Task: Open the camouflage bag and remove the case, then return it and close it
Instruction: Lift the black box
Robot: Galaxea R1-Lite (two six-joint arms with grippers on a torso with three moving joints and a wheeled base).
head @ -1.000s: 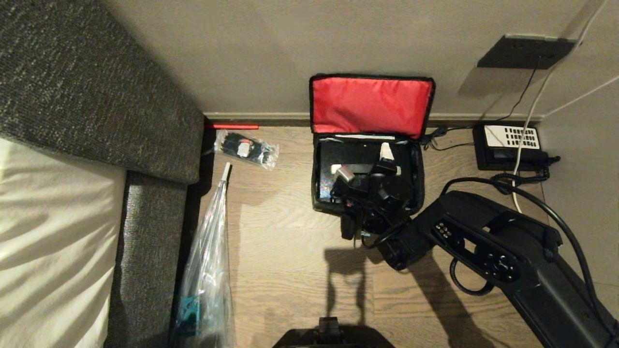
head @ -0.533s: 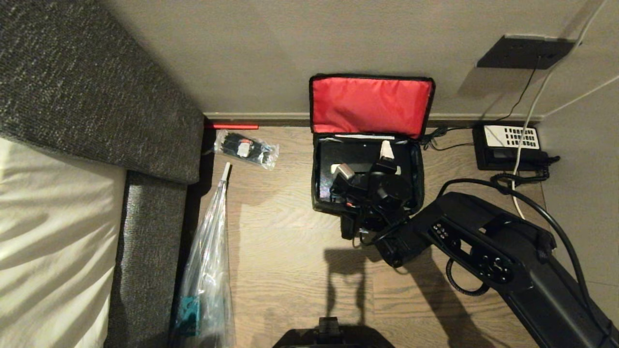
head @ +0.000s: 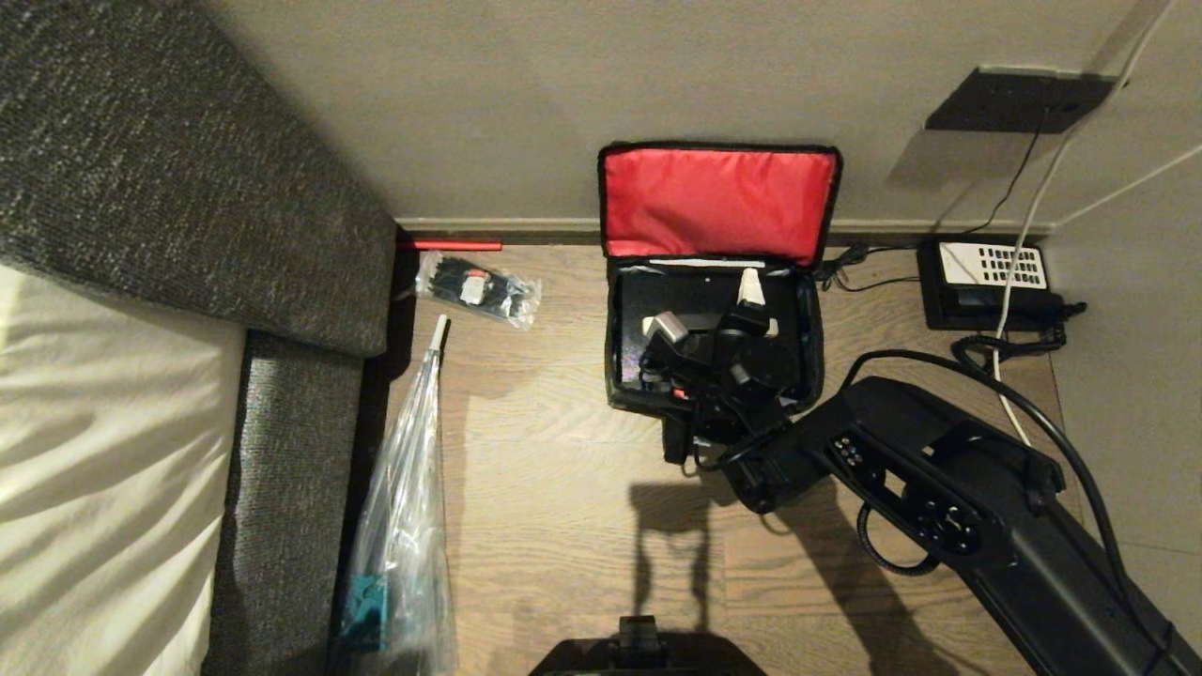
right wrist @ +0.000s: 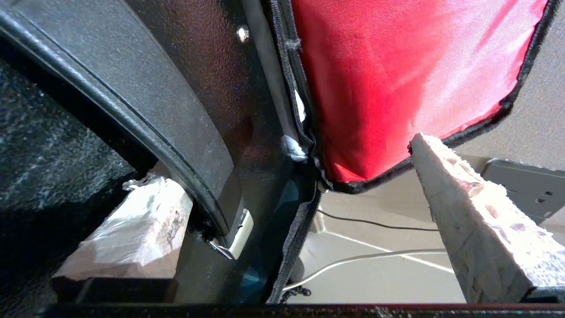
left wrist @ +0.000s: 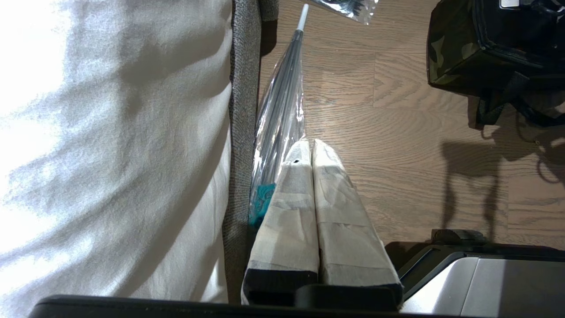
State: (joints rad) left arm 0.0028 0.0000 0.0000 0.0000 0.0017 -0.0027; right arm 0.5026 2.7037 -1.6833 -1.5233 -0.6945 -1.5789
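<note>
Fingers [right wrist: 145, 229] of the right gripper [head: 709, 314] spread wide; we see one dipped beside the handle [right wrist: 167, 132] of the case [head: 676, 300], which sits inside the camouflage bag [head: 718, 202]. Over the past second the gripper has edged deeper toward the handle, so we judge a grasp imminent. Left gripper [left wrist: 312, 150] parked, fingers pressed together. We read no writing anywhere.

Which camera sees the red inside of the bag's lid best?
The head view: the whole red lid lining stands upright against the wall. The right wrist view shows only part of it, close up. The left wrist view shows none, only the camouflage bag's side.
</note>
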